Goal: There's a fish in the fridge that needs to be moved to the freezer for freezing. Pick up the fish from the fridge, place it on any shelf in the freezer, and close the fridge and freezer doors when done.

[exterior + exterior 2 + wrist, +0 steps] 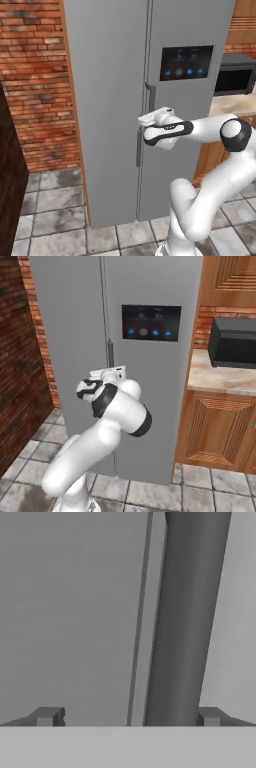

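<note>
- The white arm [200,200] rises from its base, bends at a dark-capped elbow [235,135] and reaches level and forward.
- The end effector [129,717] points straight ahead, its wrist held level.
- Its two dark fingertips [47,716] stand wide apart, closed on nothing.

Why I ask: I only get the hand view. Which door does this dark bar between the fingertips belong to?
Observer: The fridge door, the one with the dark touchscreen panel. The open gripper is at its handle.
Operator: Is either door ajar?
Observer: No. It and the freezer door both sit shut and flush.
Operator: What is beside the fridge?
Observer: A counter with a black microwave, right against that side.
</note>
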